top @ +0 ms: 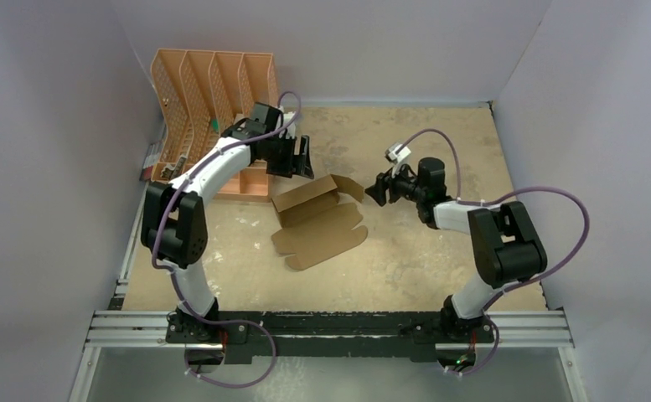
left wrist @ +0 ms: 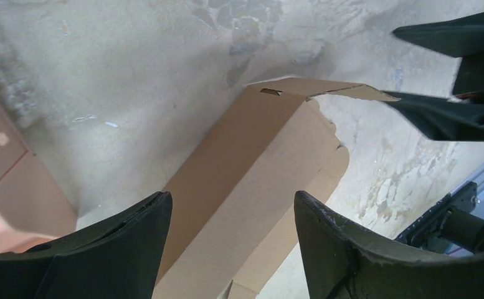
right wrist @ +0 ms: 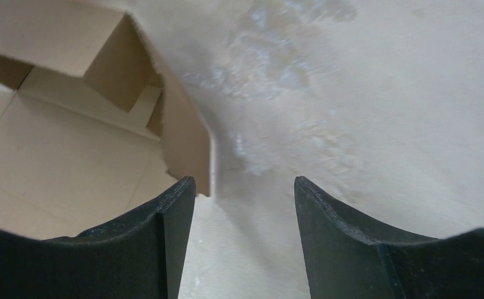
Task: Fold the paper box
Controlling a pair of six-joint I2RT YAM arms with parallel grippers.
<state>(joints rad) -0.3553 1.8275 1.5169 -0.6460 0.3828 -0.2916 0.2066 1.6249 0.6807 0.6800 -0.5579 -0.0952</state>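
The paper box [top: 317,222] is a brown die-cut cardboard sheet lying partly folded in the middle of the table, with its far wall and a right end flap raised. My left gripper [top: 303,159] hovers open just above its far left end; in the left wrist view the box [left wrist: 258,168] runs away below the open left gripper [left wrist: 230,196], untouched. My right gripper [top: 378,188] is open beside the box's right end. In the right wrist view the raised flap [right wrist: 186,143] stands just ahead of the left finger [right wrist: 177,212], with bare table between the jaws.
An orange slotted file organiser [top: 213,100] stands at the back left, close behind the left arm. Grey walls enclose the table on three sides. A metal rail [top: 330,327] carrying both arm bases runs along the near edge.
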